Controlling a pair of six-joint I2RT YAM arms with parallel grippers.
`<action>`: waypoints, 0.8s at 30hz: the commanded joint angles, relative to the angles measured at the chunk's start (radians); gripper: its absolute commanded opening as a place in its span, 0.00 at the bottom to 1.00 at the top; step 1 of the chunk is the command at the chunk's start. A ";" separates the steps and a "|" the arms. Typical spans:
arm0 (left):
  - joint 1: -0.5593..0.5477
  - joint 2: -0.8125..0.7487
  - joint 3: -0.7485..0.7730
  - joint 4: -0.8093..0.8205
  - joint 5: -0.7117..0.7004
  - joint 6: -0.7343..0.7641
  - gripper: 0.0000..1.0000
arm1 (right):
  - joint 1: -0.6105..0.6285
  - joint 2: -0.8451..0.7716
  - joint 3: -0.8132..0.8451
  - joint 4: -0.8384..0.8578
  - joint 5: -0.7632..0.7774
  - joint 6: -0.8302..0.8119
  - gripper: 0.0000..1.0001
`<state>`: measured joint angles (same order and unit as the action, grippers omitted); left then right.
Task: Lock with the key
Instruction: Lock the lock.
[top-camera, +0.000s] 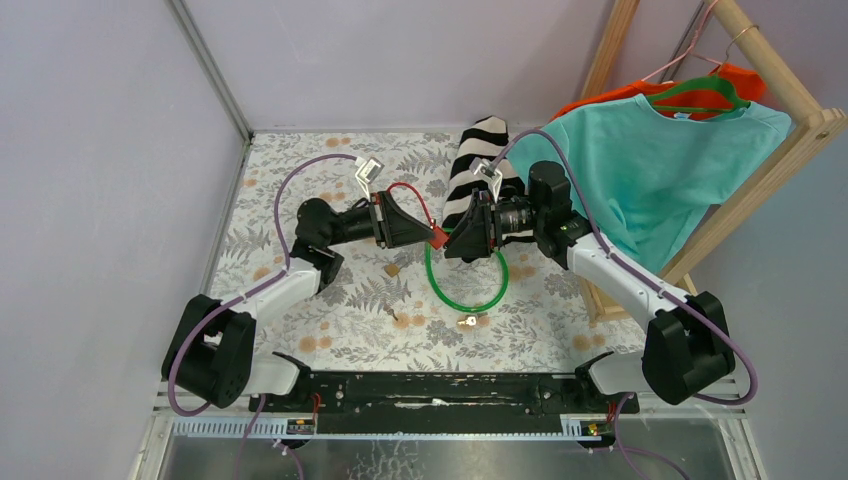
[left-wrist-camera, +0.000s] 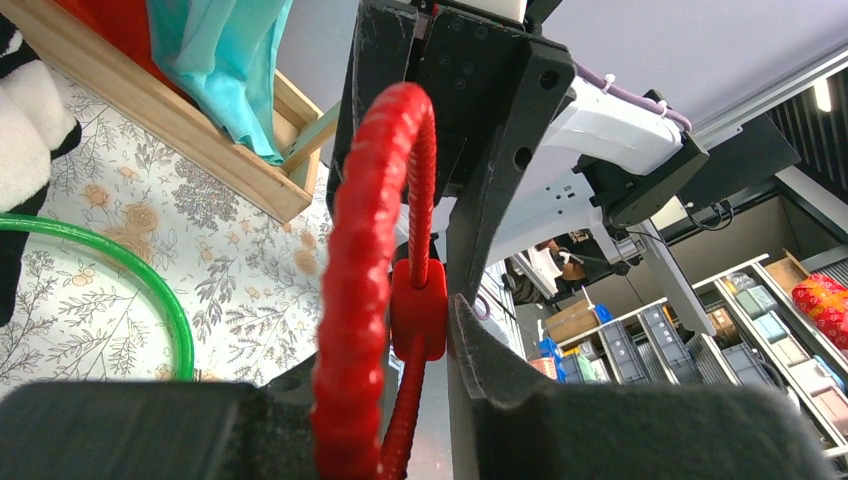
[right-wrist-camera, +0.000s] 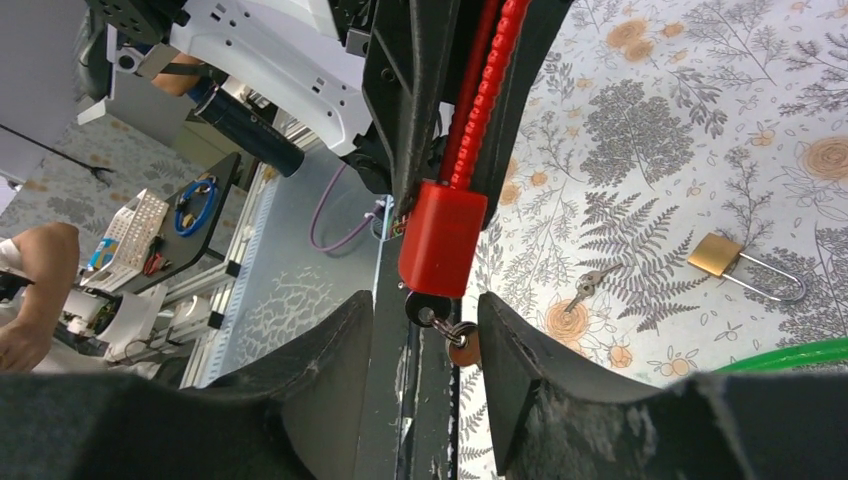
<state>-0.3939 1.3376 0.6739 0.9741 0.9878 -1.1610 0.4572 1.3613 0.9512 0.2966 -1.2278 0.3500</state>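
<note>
The left gripper (top-camera: 424, 232) pinches the red ribbed cable lock (left-wrist-camera: 365, 280) by its lock body and holds it in the air above the flower-patterned counter (top-camera: 300, 190), in the middle of the top view. Its red block-shaped lock body (right-wrist-camera: 443, 232) has the keyhole end pointing toward the right gripper (top-camera: 455, 243). A small dark key (right-wrist-camera: 427, 305) sits in that end, and a ring with a small brownish tag (right-wrist-camera: 462, 345) hangs from it. The right gripper is spread, with one finger on each side of the key head, and I see no contact yet. To do this step well, I think the right gripper should go a little forward, so that its pads take the flat key head itself and not the loose ring or tag, and then press together fully before any turn. The turn should go around the key's own axis, with the wrist in line with the lock body; otherwise the key may slip or come out. The left gripper needs a firm hold, because it grips the lock body, which could twist along.
</note>
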 joint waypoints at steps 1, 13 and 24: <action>-0.005 -0.019 0.006 0.100 0.011 -0.005 0.00 | -0.002 -0.007 0.002 0.086 -0.062 0.036 0.47; -0.006 -0.020 0.001 0.079 0.002 0.011 0.00 | -0.003 0.015 0.014 0.095 -0.051 0.051 0.29; -0.010 -0.018 0.025 -0.124 -0.073 0.072 0.00 | -0.001 0.011 0.055 -0.081 0.040 -0.112 0.07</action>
<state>-0.3988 1.3365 0.6739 0.9398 0.9661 -1.1404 0.4568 1.3785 0.9504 0.3183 -1.2308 0.3603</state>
